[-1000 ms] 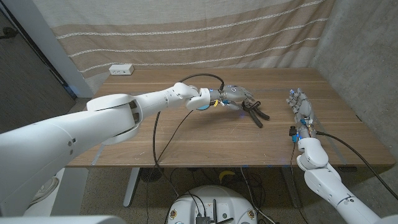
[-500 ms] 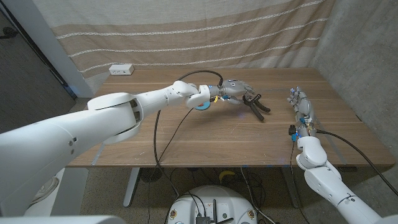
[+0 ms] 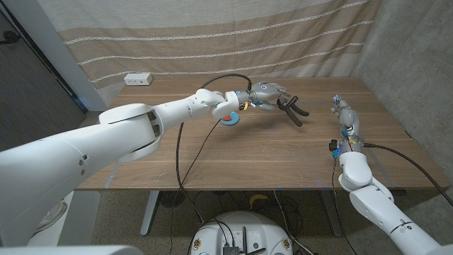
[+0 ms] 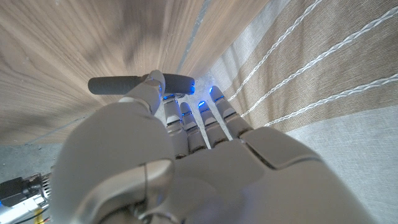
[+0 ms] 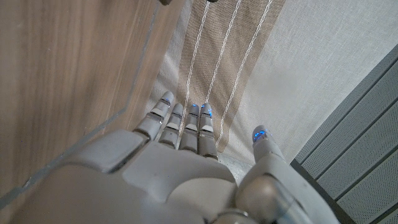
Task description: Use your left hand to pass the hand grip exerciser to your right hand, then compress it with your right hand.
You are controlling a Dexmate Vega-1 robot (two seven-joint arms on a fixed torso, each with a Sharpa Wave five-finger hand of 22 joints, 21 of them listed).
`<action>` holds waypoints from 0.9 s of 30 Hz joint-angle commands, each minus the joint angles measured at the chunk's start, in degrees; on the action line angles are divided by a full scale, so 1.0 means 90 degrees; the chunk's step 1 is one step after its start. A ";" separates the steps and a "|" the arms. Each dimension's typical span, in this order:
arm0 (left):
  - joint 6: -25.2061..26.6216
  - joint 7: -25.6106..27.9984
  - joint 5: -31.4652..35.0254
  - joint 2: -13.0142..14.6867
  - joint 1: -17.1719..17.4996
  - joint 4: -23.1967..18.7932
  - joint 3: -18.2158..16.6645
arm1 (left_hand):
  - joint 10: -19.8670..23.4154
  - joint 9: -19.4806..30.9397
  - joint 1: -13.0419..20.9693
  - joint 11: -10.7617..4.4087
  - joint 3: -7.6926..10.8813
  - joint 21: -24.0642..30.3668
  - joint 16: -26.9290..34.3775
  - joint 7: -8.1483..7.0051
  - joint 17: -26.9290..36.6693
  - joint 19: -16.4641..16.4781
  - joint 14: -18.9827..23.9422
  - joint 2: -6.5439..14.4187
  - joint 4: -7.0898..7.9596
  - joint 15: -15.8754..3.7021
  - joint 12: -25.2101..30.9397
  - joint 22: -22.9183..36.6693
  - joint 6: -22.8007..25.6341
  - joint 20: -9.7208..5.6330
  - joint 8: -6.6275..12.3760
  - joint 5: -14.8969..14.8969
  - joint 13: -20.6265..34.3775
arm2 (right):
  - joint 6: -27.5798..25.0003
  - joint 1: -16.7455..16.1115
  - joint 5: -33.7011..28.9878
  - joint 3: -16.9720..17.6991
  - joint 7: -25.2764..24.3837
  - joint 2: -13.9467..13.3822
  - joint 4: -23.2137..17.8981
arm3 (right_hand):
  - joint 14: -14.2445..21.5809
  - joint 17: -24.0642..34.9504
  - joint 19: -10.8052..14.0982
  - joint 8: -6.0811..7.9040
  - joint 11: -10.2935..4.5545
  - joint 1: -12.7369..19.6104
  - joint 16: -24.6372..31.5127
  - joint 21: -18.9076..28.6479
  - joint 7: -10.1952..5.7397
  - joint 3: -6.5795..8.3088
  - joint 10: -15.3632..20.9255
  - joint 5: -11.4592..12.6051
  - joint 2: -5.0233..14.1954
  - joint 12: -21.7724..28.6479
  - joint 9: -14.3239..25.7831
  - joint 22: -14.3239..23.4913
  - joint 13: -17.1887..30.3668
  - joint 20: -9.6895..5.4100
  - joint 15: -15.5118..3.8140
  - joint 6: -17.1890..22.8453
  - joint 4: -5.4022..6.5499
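Left hand (image 3: 267, 96) grasps hand grip exerciser (image 3: 291, 111), lifted near tabletop (image 3: 283, 159) far edge; right hand (image 3: 345, 115) released, fingers apart, well apart; handover and compression left

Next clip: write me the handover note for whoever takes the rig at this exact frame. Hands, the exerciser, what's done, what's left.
Left hand: holds the hand grip exerciser off the wooden table, over its far middle; the black handles hang out toward the right side. In the left wrist view the thumb and index finger pinch one handle.
Right hand: holds nothing, fingers apart, waiting near the table's right side, apart from the exerciser.
Done: exerciser picked up by the left hand.
Left: bring it across to the right hand, let the right hand take it, release with the left, then squeeze it with the right.
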 commanded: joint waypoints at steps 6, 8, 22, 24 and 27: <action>-0.0152 -0.0325 -0.0568 0.0194 0.0210 -0.0347 -0.0455 | 0.0083 0.2692 -0.0054 -0.0002 0.0073 0.0071 0.0031 -0.0018 0.0025 0.0019 0.0072 0.0037 -0.0003 -0.0561 0.0025 0.0036 -0.0015 -0.0041 0.1443 0.0039 0.0039 | -0.0763 -0.0201 -0.0888 0.0067 -0.0597 -0.0169 -0.0683 | -0.0053 0.0007 -0.0014 -0.0013 -0.0026 0.0081 -0.0030 -0.0027 -0.0023 0.0013 -0.0050 0.0041 -0.0075 -0.0043 0.0014 0.0022 0.0020 0.0000 -0.0010 -0.0043 -0.0049; -0.0177 -0.0409 -0.0675 0.0204 0.0250 -0.0384 -0.0540 | 0.0085 0.2713 -0.0057 -0.0003 0.0076 0.0076 0.0035 -0.0030 0.0024 0.0026 0.0083 0.0037 -0.0003 -0.0566 0.0025 0.0036 -0.0030 -0.0048 0.1458 0.0040 0.0040 | -0.0856 -0.0235 -0.0986 0.0077 -0.0666 -0.0173 -0.0769 | -0.0053 0.0004 -0.0025 -0.0012 -0.0019 0.0094 -0.0034 -0.0031 -0.0027 0.0014 -0.0060 0.0041 -0.0083 -0.0047 0.0014 0.0022 0.0019 0.0007 -0.0017 -0.0048 -0.0056; -0.0466 -0.0454 -0.1261 0.0135 0.0522 -0.0300 -0.1003 | 0.0122 0.2859 -0.0091 0.0020 0.0112 0.0103 0.0050 -0.0023 0.0024 0.0057 0.0131 0.0047 0.0003 -0.0601 0.0032 0.0039 -0.0104 -0.0052 0.1572 0.0048 0.0046 | -0.1551 -0.0388 -0.1629 0.0090 -0.1041 -0.0176 -0.1285 | -0.0084 -0.0009 -0.0039 -0.0021 -0.0068 0.0145 -0.0064 -0.0036 -0.0071 0.0017 -0.0135 0.0037 -0.0109 -0.0075 0.0014 0.0021 0.0017 0.0012 -0.0018 -0.0112 -0.0073; -0.0438 -0.0439 -0.1348 0.0138 0.0598 -0.0339 -0.1083 | 0.0128 0.2884 -0.0097 0.0015 0.0120 0.0108 0.0053 -0.0020 0.0024 0.0065 0.0143 0.0046 0.0004 -0.0598 0.0032 0.0039 -0.0119 -0.0053 0.1591 0.0049 0.0047 | -0.1634 -0.0399 -0.1698 0.0084 -0.1077 -0.0173 -0.1334 | -0.0105 -0.0010 -0.0041 -0.0027 -0.0070 0.0151 -0.0075 -0.0037 -0.0077 0.0016 -0.0141 0.0035 -0.0113 -0.0076 0.0014 0.0021 0.0017 0.0014 -0.0015 -0.0132 -0.0074; -0.0564 -0.0322 -0.1405 0.0084 0.0617 -0.0214 -0.1125 | 0.0147 0.2917 -0.0109 0.0019 0.0132 0.0115 0.0063 -0.0023 0.0026 0.0072 0.0173 0.0050 0.0009 -0.0617 0.0038 0.0040 -0.0138 -0.0054 0.1616 0.0051 0.0048 | -0.1765 -0.0417 -0.1801 0.0079 -0.1141 -0.0163 -0.1404 | -0.0129 -0.0013 -0.0047 -0.0032 -0.0077 0.0163 -0.0089 -0.0039 -0.0084 0.0015 -0.0172 0.0033 -0.0122 -0.0087 0.0014 0.0021 0.0016 0.0017 -0.0026 -0.0159 -0.0078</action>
